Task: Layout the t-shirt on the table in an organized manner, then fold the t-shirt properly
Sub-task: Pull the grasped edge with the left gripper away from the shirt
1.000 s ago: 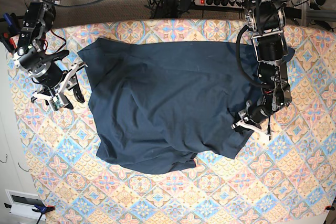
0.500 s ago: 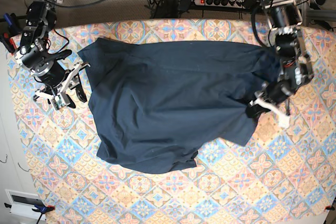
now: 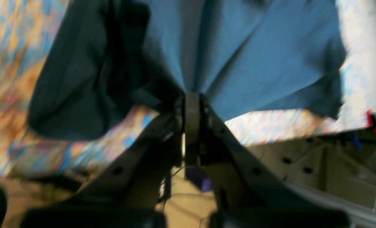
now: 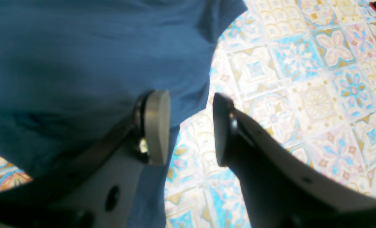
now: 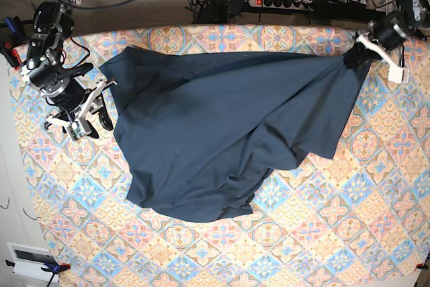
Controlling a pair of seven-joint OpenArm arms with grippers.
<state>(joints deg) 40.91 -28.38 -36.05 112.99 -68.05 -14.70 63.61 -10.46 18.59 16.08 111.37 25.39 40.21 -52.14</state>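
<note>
On the surface [image 5: 322, 233]: t-shirt [image 5: 215, 132] lies rumpled, spread wide.
Fabric: soft, light, drapes; likely drags.
Left gripper [image 5: 355, 55]: jaws pinching the far corner.
Right gripper [image 5: 91, 109]: jaws spread, beside the opposite edge.

No readable text, labels or numbers on anything in view.

The t-shirt [image 5: 215, 132] covers the far and central counter [image 5: 322, 233], with one corner pulled taut to the far right edge. Bare counter runs along the near side and near right. At far left, open fingers [image 5: 101, 107] stand just beside the cloth edge.
</note>
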